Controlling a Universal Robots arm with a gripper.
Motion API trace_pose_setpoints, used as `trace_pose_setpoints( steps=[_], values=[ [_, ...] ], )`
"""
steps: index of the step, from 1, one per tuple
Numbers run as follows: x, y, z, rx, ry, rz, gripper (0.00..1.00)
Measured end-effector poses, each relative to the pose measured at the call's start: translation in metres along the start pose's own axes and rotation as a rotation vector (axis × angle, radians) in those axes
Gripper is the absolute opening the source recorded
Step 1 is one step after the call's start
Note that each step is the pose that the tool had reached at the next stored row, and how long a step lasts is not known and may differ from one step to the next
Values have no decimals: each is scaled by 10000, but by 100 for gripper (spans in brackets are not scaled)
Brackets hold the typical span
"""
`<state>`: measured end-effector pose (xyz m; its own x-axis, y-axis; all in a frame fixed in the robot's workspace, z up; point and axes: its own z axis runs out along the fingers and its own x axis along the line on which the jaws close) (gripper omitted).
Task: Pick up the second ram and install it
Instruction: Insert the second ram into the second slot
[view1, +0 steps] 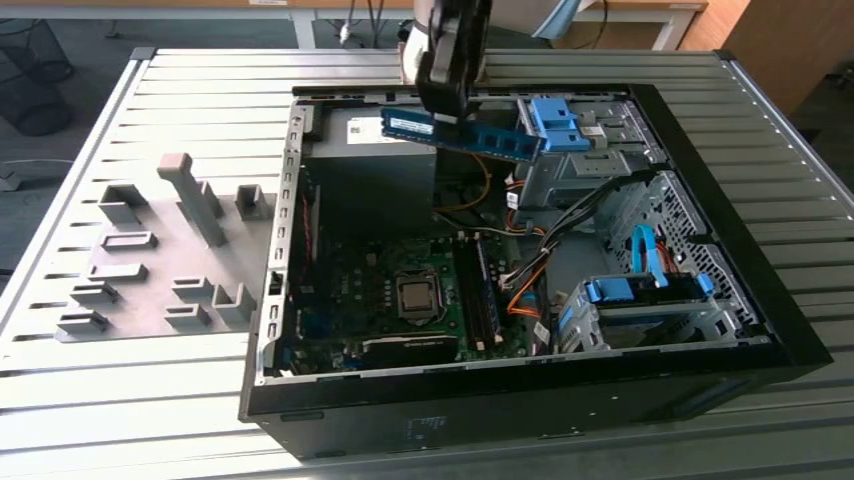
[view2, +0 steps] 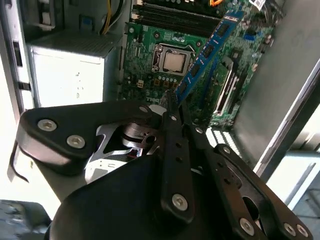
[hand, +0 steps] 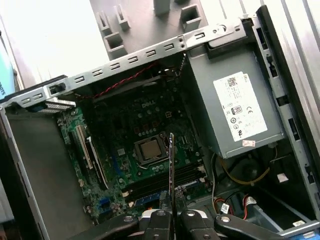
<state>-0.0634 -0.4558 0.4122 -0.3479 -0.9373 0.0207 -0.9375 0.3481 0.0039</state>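
Note:
The second ram (view1: 501, 140), a blue-green stick with black chips and a white label, hangs tilted above the open computer case (view1: 747, 300). My gripper (view1: 447, 118) is shut on it near its middle. In the second wrist view the second ram (view2: 212, 45) sticks out from the gripper (view2: 172, 101) over the green motherboard (view2: 150, 55). In the first wrist view the second ram (hand: 171, 165) shows edge-on, held by the gripper (hand: 171, 216) above the processor socket (hand: 150, 149) and the long memory slots (hand: 160, 182). A dark stick sits in the slots (view1: 477, 290).
The case lies open on a slatted metal table (view1: 134, 400). A grey fixture with upright blocks (view1: 174, 250) lies at the exterior view's left. Inside are a power supply (hand: 235, 110), blue-latched drive cages (view1: 641, 295) and orange cables (view1: 527, 285).

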Motion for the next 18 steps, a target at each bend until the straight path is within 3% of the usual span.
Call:
trace_pose_setpoints(
  steps=[18],
  values=[
    [-1, 0, 26, -55, 16, 3122, 14]
  ],
)
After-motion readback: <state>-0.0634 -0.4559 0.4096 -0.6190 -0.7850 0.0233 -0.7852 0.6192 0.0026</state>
